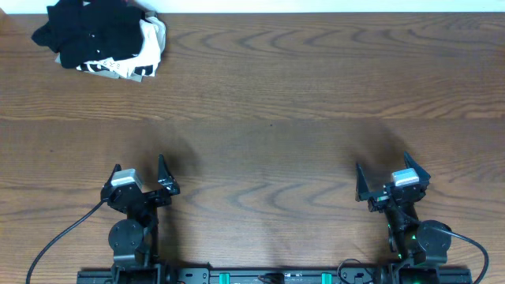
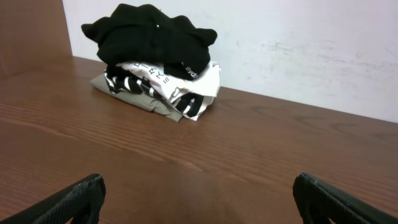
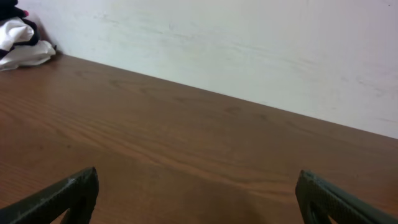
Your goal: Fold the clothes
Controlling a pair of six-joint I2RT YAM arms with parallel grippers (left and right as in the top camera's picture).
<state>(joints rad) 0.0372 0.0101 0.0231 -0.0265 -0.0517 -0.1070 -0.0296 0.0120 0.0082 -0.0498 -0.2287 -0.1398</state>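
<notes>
The black shirt [image 1: 91,30] lies crumpled on top of a pile at the table's far left corner; it also shows in the left wrist view [image 2: 152,37], with a small white mark on its right side. My left gripper [image 1: 140,175] is open and empty near the front edge, far from the pile. In its own view [image 2: 198,198] only bare wood lies between the fingers. My right gripper [image 1: 383,177] is open and empty at the front right, also seen in the right wrist view [image 3: 198,194].
Under the black shirt sits a white folded bundle with black lettering [image 1: 142,47], seen too in the left wrist view [image 2: 171,84], on an olive layer [image 2: 127,93]. A white wall [image 2: 298,43] runs along the table's far edge. A bit of the pile shows in the right wrist view [image 3: 18,43].
</notes>
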